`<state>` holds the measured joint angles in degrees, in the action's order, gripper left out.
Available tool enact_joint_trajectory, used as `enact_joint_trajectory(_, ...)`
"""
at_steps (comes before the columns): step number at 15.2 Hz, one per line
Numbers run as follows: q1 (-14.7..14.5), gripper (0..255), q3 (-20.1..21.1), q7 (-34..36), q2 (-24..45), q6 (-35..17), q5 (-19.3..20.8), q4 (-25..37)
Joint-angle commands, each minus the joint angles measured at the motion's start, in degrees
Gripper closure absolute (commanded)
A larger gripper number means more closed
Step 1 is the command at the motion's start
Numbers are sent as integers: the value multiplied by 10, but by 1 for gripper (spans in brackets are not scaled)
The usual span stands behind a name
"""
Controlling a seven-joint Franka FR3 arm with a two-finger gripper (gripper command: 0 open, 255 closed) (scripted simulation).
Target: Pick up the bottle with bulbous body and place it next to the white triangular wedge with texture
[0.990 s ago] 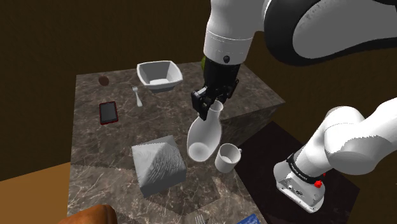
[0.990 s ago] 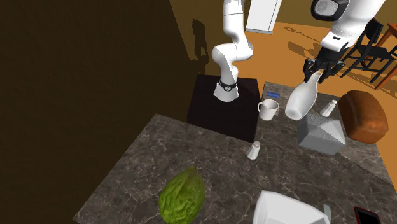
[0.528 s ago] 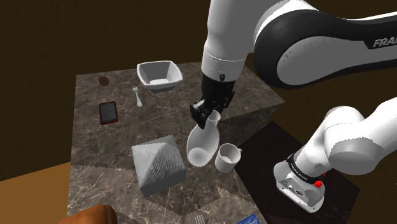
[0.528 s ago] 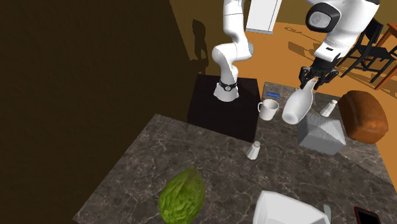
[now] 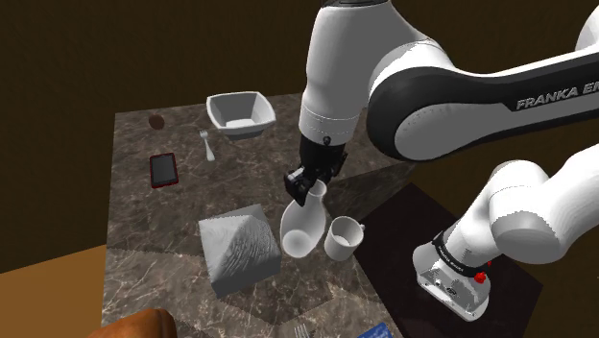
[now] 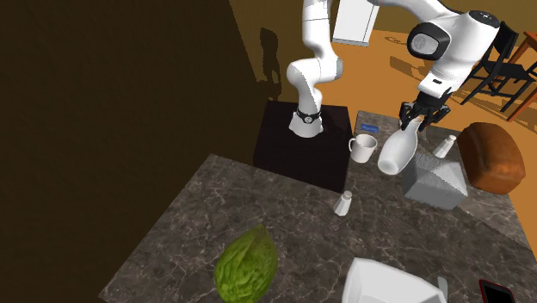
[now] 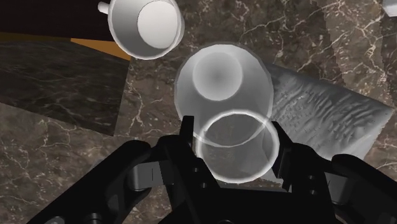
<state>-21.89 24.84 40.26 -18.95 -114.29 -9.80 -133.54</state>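
Observation:
A white bottle with a bulbous body (image 5: pixel 303 225) (image 6: pixel 397 152) (image 7: pixel 224 79) hangs tilted just above the marble tabletop, held by its neck. My black gripper (image 5: pixel 305 181) (image 6: pixel 416 114) (image 7: pixel 235 149) is shut on the bottle's neck, with the fingers clasping the rim on both sides. The white textured wedge (image 5: pixel 239 248) (image 6: pixel 436 180) (image 7: pixel 324 114) sits on the table close beside the bottle's body. In the shoulder view the bottle is between the wedge and a white mug (image 5: pixel 343 237).
The white mug (image 6: pixel 364 147) (image 7: pixel 145 27) stands near the table edge by the stand. Farther back are a white square bowl (image 5: pixel 240 114), a fork (image 5: pixel 208 145), a red phone (image 5: pixel 164 170). A green leafy object (image 6: pixel 247 265) and a small shaker (image 6: pixel 343 203) sit elsewhere on the table; a brown loaf (image 6: pixel 492 156) lies past the wedge.
The gripper has carried the bottle lower toward the tabletop and slightly closer to the wedge. The arm has leaned further over the table. The grip stays shut.

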Motion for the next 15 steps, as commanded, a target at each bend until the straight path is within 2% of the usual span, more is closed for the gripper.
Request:
enact_joint_trajectory(1,-1,255,3,1,4,-18,-1,-13)
enact_joint_trajectory(10,-1,255,4,1,8,-30,0,-22)
enact_joint_trajectory(11,-1,0,5,1,8,-30,0,-21)
enact_joint_trajectory(15,-1,0,4,1,8,-30,0,-21)
